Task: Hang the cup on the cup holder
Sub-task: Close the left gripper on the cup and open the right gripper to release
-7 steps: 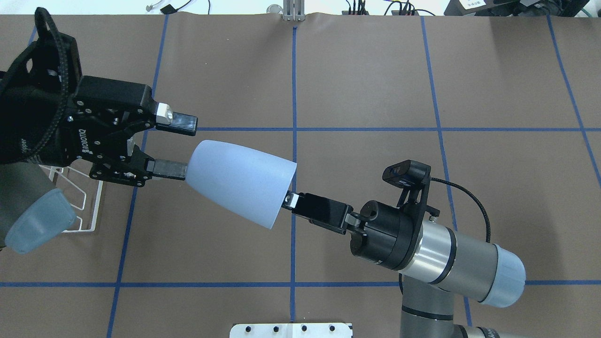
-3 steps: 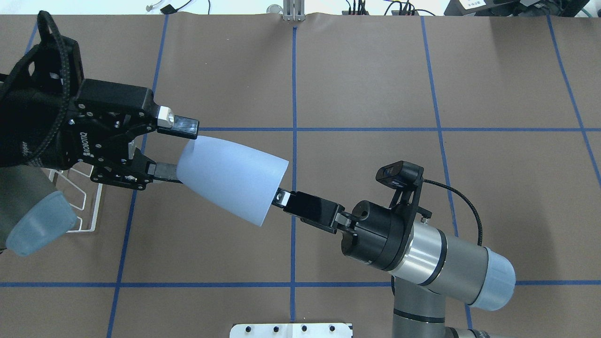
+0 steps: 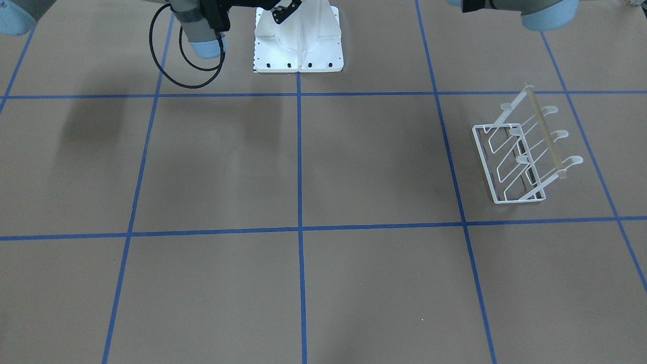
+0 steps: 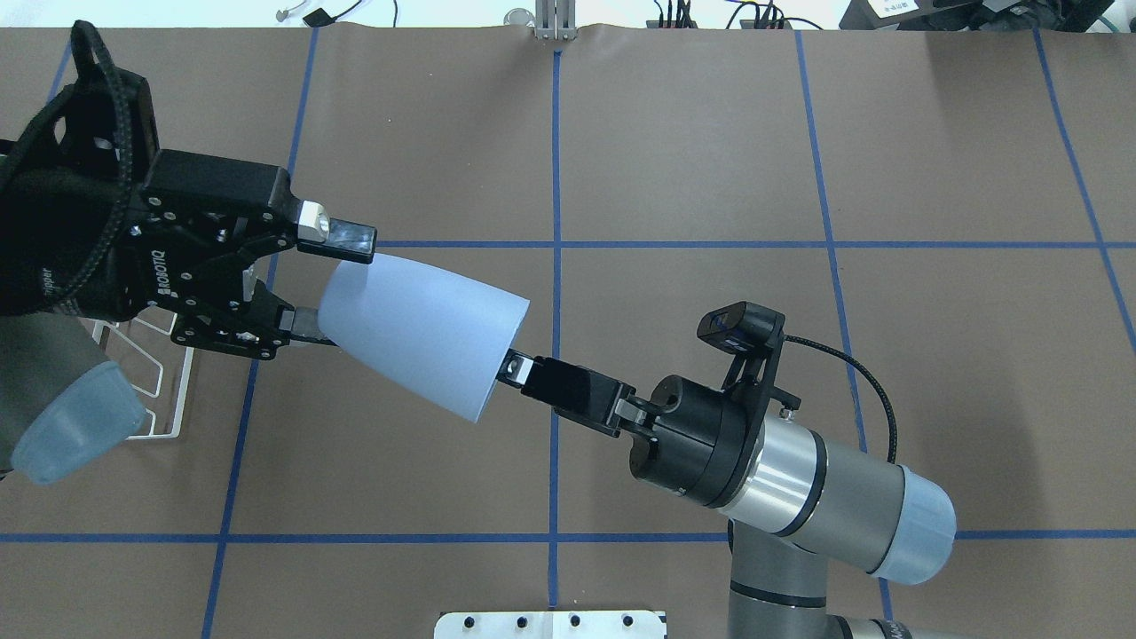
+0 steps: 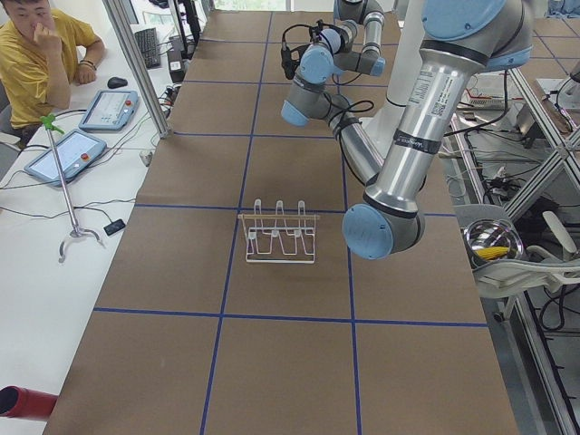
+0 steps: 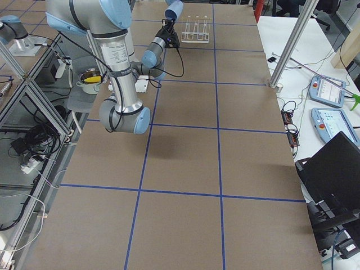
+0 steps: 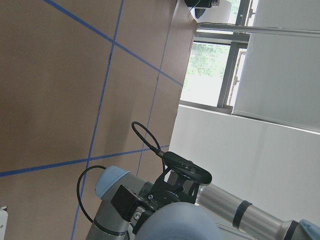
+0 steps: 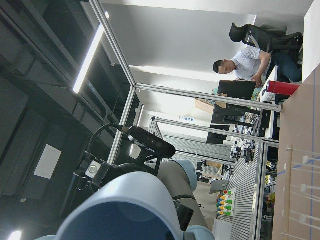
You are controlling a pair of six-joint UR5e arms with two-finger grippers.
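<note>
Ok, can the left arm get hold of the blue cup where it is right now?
Probably yes. The left gripper has its jaws open either side of the narrow end of the cup, with nothing between. The right gripper grips the rim at the other end, clear of them.

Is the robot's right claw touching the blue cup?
Touching. In the overhead view the right gripper meets the cup at its wide rim with no gap, its finger slipping in behind the rim's edge.
</note>
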